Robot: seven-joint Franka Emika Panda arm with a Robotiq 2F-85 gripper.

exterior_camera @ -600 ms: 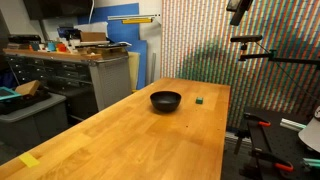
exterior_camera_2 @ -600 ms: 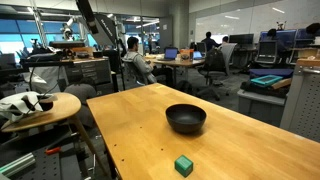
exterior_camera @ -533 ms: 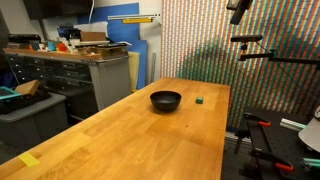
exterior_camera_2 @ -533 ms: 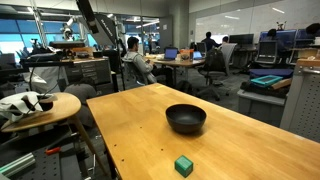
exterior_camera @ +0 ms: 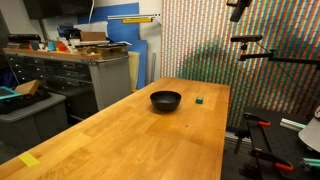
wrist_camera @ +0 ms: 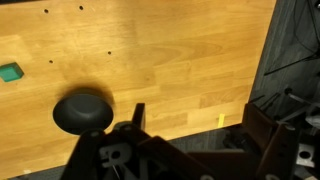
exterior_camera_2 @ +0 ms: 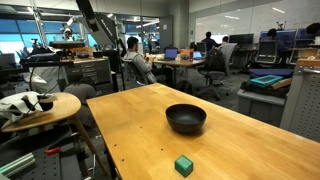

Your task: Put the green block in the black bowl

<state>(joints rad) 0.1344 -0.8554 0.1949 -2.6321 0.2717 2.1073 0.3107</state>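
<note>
The black bowl (exterior_camera: 166, 100) stands on the wooden table (exterior_camera: 130, 140) in both exterior views (exterior_camera_2: 186, 118). The tiny green block (exterior_camera: 199, 100) lies on the table a short way from the bowl, apart from it (exterior_camera_2: 183, 165). In the wrist view, seen from high above, the bowl (wrist_camera: 83, 112) is at lower left and the block (wrist_camera: 10, 72) at the left edge. My gripper (wrist_camera: 200, 125) is open and empty, far above the table near its edge, with both fingers framing the bottom of the view.
A yellow tape strip (wrist_camera: 220, 120) marks the table edge, also seen in an exterior view (exterior_camera: 30, 160). Tripods and stands (exterior_camera: 255, 55) are beside the table. A round side table (exterior_camera_2: 40, 108), desks and seated people (exterior_camera_2: 135, 60) lie beyond.
</note>
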